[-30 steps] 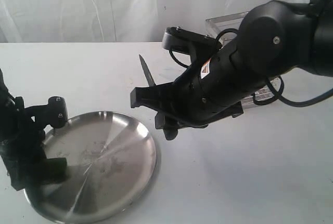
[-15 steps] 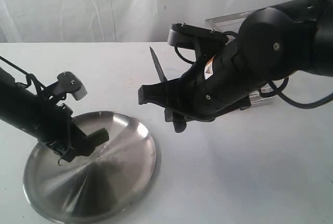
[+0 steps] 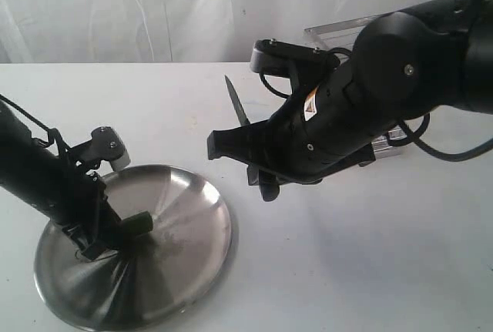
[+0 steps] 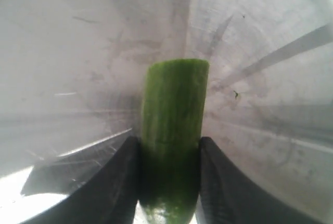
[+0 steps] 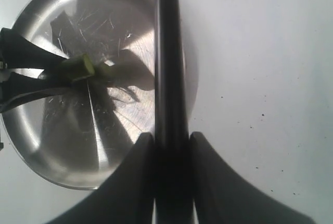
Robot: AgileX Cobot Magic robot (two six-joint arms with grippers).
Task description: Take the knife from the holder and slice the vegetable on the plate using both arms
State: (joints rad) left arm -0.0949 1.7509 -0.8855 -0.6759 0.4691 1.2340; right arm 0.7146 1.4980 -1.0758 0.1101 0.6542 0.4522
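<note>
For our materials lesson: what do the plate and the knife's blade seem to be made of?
The plate looks like polished stainless steel: mirror glare, fine scratches. The knife blade looks dark and matte, perhaps coated metal; too small to tell.

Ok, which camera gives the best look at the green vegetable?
The left wrist view: the vegetable fills the middle, gripped by the left end effector over the plate. The right wrist view shows it small; in the exterior view it is partly hidden by the gripper.
</note>
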